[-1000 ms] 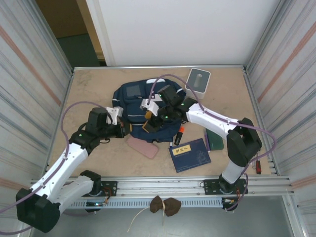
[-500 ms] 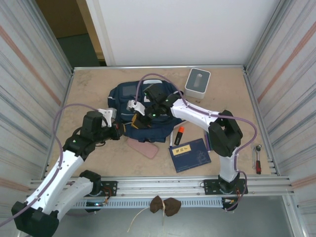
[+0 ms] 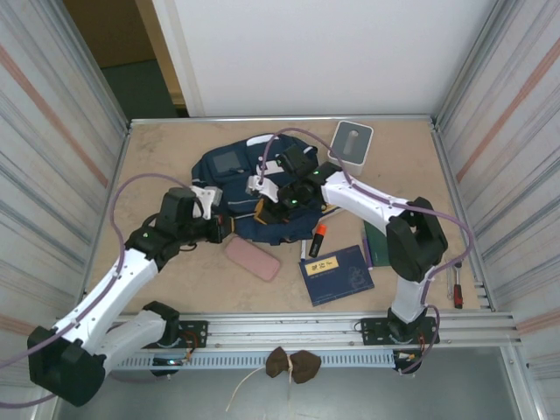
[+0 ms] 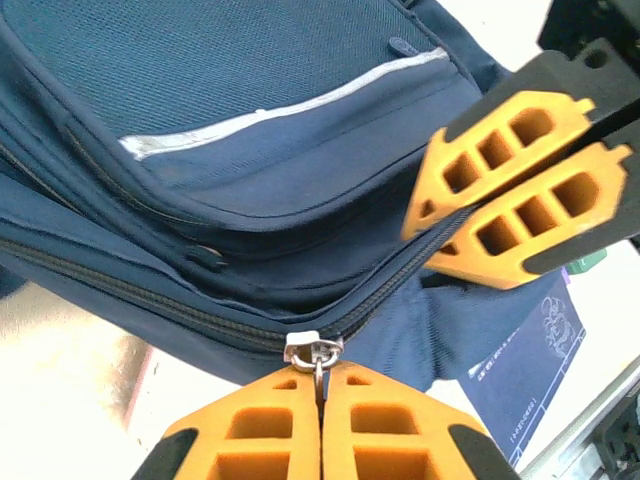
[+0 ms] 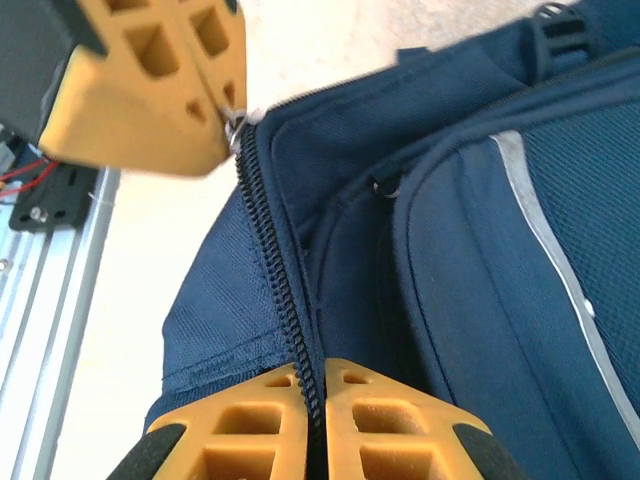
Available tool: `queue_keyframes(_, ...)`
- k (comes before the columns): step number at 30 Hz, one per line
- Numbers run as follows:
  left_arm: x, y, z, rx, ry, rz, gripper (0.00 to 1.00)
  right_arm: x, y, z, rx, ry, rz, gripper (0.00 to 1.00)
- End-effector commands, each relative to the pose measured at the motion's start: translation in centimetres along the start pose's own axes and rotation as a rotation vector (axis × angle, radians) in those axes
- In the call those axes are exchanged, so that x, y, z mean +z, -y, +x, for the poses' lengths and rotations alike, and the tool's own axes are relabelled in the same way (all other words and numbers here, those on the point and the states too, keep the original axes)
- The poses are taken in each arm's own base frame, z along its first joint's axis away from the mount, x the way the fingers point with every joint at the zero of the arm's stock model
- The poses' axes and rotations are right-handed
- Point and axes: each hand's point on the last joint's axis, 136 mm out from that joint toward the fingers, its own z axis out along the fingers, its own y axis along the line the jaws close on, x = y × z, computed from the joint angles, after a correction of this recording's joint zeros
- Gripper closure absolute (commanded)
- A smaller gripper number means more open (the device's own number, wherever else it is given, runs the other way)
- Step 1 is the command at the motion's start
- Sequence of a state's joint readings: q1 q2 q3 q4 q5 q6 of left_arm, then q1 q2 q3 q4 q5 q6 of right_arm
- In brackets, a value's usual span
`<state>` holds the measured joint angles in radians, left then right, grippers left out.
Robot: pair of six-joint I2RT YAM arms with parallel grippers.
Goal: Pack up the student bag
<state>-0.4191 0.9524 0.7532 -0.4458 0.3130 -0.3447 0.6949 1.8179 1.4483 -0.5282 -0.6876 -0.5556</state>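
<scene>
Beige table [image 3: 166, 149] between corrugated metal walls [image 3: 52, 131]. The student bag [image 3: 214, 179] lies centre, toward twelve o'clock. The left gripper [image 4: 320, 385] is clamped on the zip pull [image 4: 317, 352], and the right gripper [image 5: 312, 385] is pinched tight on the zip seam. At seven o'clock a pink case [image 3: 252, 259] and at five o'clock a book [image 3: 337, 273] and marker [image 3: 318, 238] lie unpacked, so packing appears not yet begun.

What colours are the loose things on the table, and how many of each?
Blue: 2, student bag and book
Pink: 1, pouch
Orange: 1, marker
Dark green: 1, flat item
White: 2, box and thin item
Red: 1, tool
Purple: 1, strip
Silver: 1, tool
Total: 10
</scene>
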Motion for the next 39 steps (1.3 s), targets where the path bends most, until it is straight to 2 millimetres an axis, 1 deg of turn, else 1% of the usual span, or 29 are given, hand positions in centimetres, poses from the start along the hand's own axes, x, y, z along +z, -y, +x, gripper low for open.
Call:
queue_keyframes(1,-0.6,-1.8,-0.8,0.034,-0.006,-0.101,1.0,-3.7,3.1,2.4,0.0,-0.059,0.165,0.9)
queue_keyframes(5,-0.4,-4.3,-0.8,-0.004,-0.028,-0.183,1.0,-4.5,3.3,3.5,0.008,-0.065,0.175,0.89)
queue_keyframes(7,-0.5,-4.7,-0.8,0.0,-0.03,-0.201,1.0,-5.0,3.5,3.9,0.017,-0.067,0.187,0.87)
queue_keyframes(8,-0.7,-4.7,-0.9,0.009,-0.031,-0.207,1.0,-5.2,3.8,4.0,0.023,-0.071,0.201,0.85)
queue_keyframes(9,-0.9,-4.4,-1.1,0.015,-0.027,-0.198,1.0,-5.3,3.9,3.9,0.027,-0.07,0.209,0.83)
queue_keyframes(10,-1.1,-3.7,-1.4,0.022,-0.018,-0.164,1.0,-5.4,3.9,3.5,0.039,-0.058,0.21,0.78)
queue_keyframes(11,-1.1,-2.7,-1.7,0.028,0.0,-0.111,1.0,-5.3,3.6,2.8,0.05,-0.036,0.201,0.71)
queue_keyframes(14,-1.2,0.0,-2.2,0.036,0.039,0.022,1.0,-4.3,2.1,0.2,0.068,0.04,0.162,0.5)
queue_keyframes(16,-1.4,1.1,-2.4,0.046,0.053,0.071,1.0,-3.1,0.7,-1.3,0.067,0.083,0.116,0.42)
queue_keyframes(19,-1.7,2.6,-2.6,0.074,0.067,0.121,1.0,-1.5,-1.0,-3.1,0.038,0.124,0.055,0.35)
queue_keyframes(23,-2.0,3.5,-2.7,0.086,0.075,0.164,1.0,0.8,-1.7,-3.7,0.016,0.124,-0.006,0.32)
queue_keyframes(24,-2.1,3.6,-2.7,0.088,0.076,0.167,1.0,1.4,-1.8,-3.6,0.017,0.112,-0.02,0.34)
queue_keyframes(25,-2.2,3.6,-2.8,0.089,0.083,0.164,1.0,2.0,-1.9,-3.4,0.015,0.097,-0.031,0.38)
queue_keyframes(27,-2.4,3.3,-2.9,0.088,0.094,0.142,1.0,2.5,-1.8,-2.8,0.023,0.073,-0.031,0.58)
queue_keyframes(28,-2.5,2.9,-2.8,0.087,0.096,0.122,1.0,2.5,-1.5,-2.6,0.026,0.064,-0.014,0.72)
queue_keyframes(29,-2.5,2.5,-2.7,0.084,0.093,0.097,1.0,2.4,-1.2,-2.4,0.028,0.058,0.004,0.82)
queue_keyframes(30,-2.5,1.8,-2.4,0.083,0.083,0.063,1.0,2.0,-1.1,-2.3,0.026,0.056,0.022,0.89)
queue_keyframes(33,-2.3,-0.9,-1.6,0.074,0.043,-0.056,1.0,0.7,-1.1,-2.3,0.005,0.07,0.037,0.95)
queue_keyframes(36,-2.6,-3.8,-0.9,0.029,-0.006,-0.137,1.0,-0.6,-1.5,-2.2,-0.019,0.088,0.028,0.97)
queue_keyframes(39,-2.9,-6.4,-0.8,-0.017,-0.022,-0.208,1.0,-1.3,-1.8,-2.1,-0.038,0.103,0.009,0.98)
